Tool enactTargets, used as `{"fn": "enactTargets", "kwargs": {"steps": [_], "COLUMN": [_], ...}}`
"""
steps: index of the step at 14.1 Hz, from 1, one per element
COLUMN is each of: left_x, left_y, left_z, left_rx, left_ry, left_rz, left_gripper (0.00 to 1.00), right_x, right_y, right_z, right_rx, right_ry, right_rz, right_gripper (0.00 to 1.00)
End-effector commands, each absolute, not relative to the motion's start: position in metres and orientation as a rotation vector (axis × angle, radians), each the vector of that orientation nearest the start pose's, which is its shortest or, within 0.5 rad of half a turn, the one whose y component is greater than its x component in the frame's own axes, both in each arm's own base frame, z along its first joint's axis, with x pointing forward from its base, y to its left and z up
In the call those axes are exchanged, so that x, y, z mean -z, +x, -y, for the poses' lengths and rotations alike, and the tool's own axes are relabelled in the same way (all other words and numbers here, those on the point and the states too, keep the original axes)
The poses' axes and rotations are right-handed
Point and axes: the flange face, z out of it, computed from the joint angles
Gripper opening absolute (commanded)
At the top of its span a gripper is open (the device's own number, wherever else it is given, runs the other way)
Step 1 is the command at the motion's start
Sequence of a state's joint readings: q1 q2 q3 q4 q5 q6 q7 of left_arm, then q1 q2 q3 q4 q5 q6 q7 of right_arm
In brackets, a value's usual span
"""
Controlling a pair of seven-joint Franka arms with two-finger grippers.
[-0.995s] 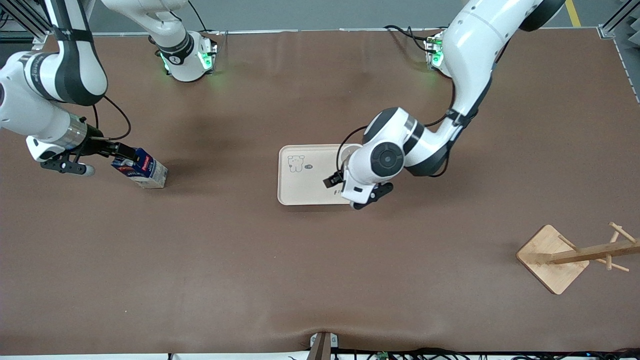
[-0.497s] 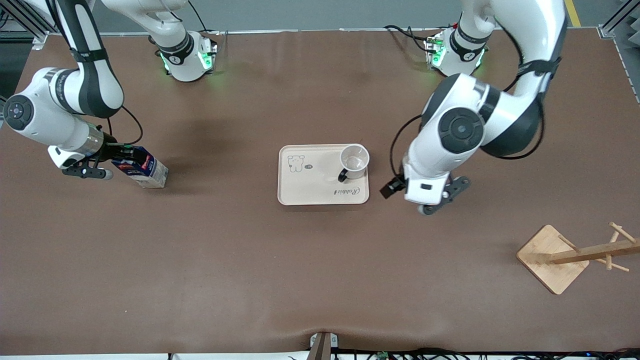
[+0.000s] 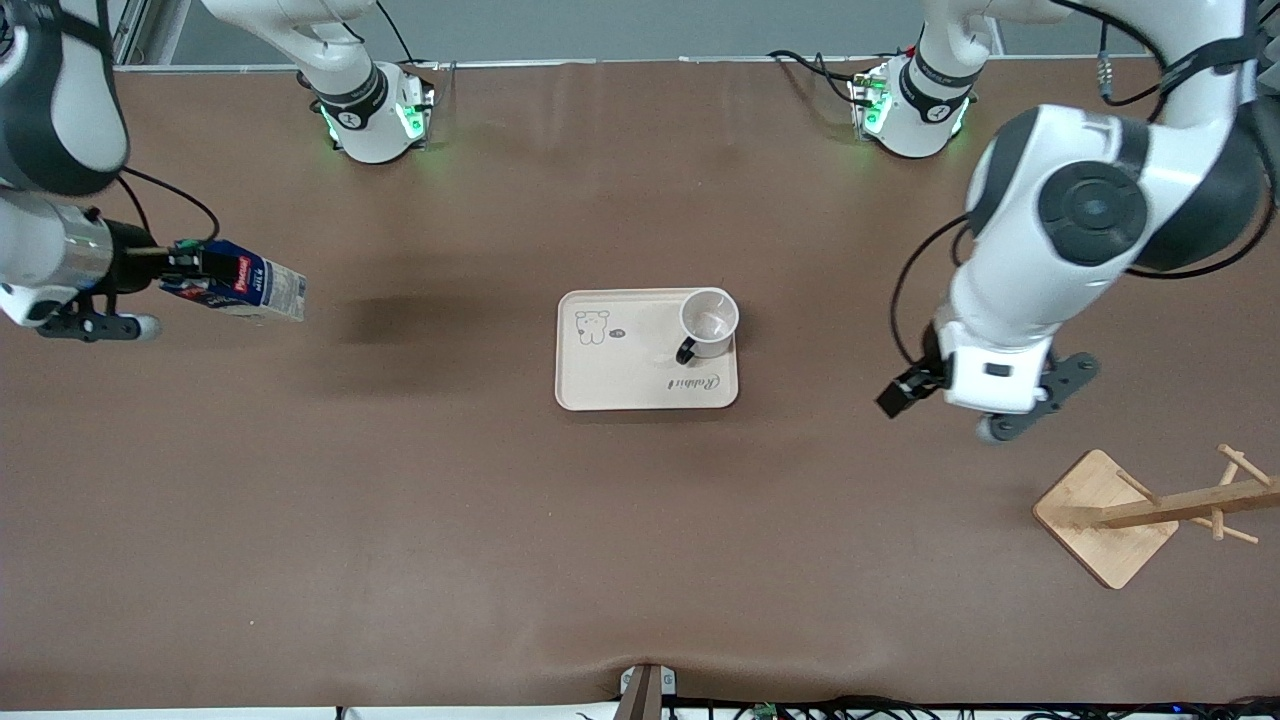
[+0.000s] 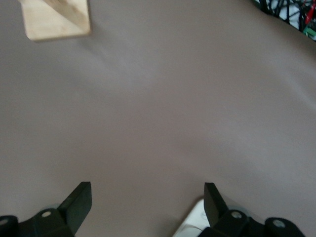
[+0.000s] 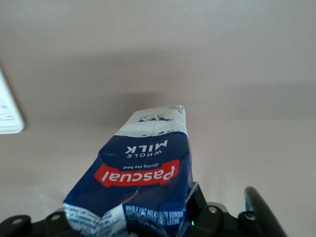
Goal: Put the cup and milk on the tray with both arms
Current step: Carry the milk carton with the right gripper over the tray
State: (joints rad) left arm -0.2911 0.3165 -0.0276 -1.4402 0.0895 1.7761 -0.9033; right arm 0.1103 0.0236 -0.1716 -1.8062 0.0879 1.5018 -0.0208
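Blue milk (image 3: 240,290) clamped in right end effector (image 3: 190,262), left end effector (image 4: 147,202) spread wide

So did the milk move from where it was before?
Yes. The milk, shut in the right pincer, has gone up off the table and drifted away from the tray, which stayed put.

A brown table (image 3: 640,540) fills nearly the whole front view. In the lower right of that frame a wooden rack lies on it, its square base (image 3: 1103,518) joined to a post with pegs (image 3: 1215,497). Cables (image 3: 800,708) run along the bottom edge.
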Motion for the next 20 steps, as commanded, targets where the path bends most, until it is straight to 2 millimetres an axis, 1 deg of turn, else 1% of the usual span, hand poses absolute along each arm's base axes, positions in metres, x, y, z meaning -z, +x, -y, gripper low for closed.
{"fn": "enactTargets", "kwargs": {"steps": [1,2,3,5,6,7,8,9,10,11,12,13,14,15,16,18,19,20], "left_x": [-0.546,-0.555,-0.564,-0.571,-0.590,-0.597,-0.603,-0.611,-0.619,-0.626,-0.634,-0.640,-0.646,-0.650,-0.653,-0.655,-0.655,-0.655], "left_y": [0.624,0.623,0.620,0.619,0.614,0.613,0.608,0.603,0.598,0.591,0.584,0.577,0.572,0.566,0.558,0.544,0.538,0.529], "left_z": [0.153,0.138,0.128,0.110,0.093,0.082,0.077,0.067,0.058,0.052,0.042,0.040,0.034,0.024,0.018,0.016,0.014,0.015], "left_rx": [0.114,0.114,0.113,0.104,0.144,0.152,0.137,0.135,0.134,0.125,0.113,0.098,0.088,0.074,0.066,0.058,0.053,0.047], "left_ry": [-2.966,-2.977,-2.985,-2.989,-2.999,-3.009,-3.019,-3.023,-3.026,-3.030,-3.031,-3.039,-3.057,-3.075,-3.094,-3.103,-3.104,-3.109], "left_rz": [0.776,0.755,0.724,0.695,0.688,0.644,0.574,0.533,0.505,0.469,0.446,0.402,0.328,0.253,0.204,0.196,0.203,0.200], "left_gripper": [1.00,1.00,1.00,1.00,1.00,1.00,1.00,1.00,1.00,1.00,1.00,1.00,1.00,1.00,1.00,1.00,1.00,1.00], "right_x": [-0.526,-0.520,-0.515,-0.499,-0.482,-0.462,-0.442,-0.420,-0.407,-0.393,-0.375,-0.362,-0.352,-0.344,-0.340,-0.336,-0.336,-0.335], "right_y": [0.542,0.543,0.545,0.544,0.538,0.529,0.519,0.513,0.515,0.521,0.527,0.528,0.531,0.531,0.528,0.520,0.519,0.519], "right_z": [-0.087,-0.132,-0.177,-0.265,-0.305,-0.341,-0.372,-0.398,-0.408,-0.412,-0.419,-0.431,-0.438,-0.440,-0.444,-0.449,-0.450,-0.450], "right_rx": [-0.454,-0.461,-0.455,-0.425,-0.413,-0.399,-0.377,-0.349,-0.312,-0.280,-0.251,-0.228,-0.214,-0.220,-0.230,-0.247,-0.251,-0.252], "right_ry": [-3.057,-3.067,-3.065,-3.078,-3.099,-3.115,-3.128,-3.136,-3.130,-3.121,-3.102,-3.066,-3.029,-3.020,-3.026,-3.039,-3.041,-3.041], "right_rz": [-0.143,-0.159,-0.185,-0.312,-0.352,-0.380,-0.394,-0.403,-0.400,-0.406,-0.413,-0.420,-0.433,-0.443,-0.424,-0.407,-0.408,-0.401], "right_gripper": [0.00,0.00,0.00,0.00,0.00,0.00,0.00,0.00,0.00,0.00,0.00,0.00,0.00,0.00,0.00,0.00,0.02,0.12]}}
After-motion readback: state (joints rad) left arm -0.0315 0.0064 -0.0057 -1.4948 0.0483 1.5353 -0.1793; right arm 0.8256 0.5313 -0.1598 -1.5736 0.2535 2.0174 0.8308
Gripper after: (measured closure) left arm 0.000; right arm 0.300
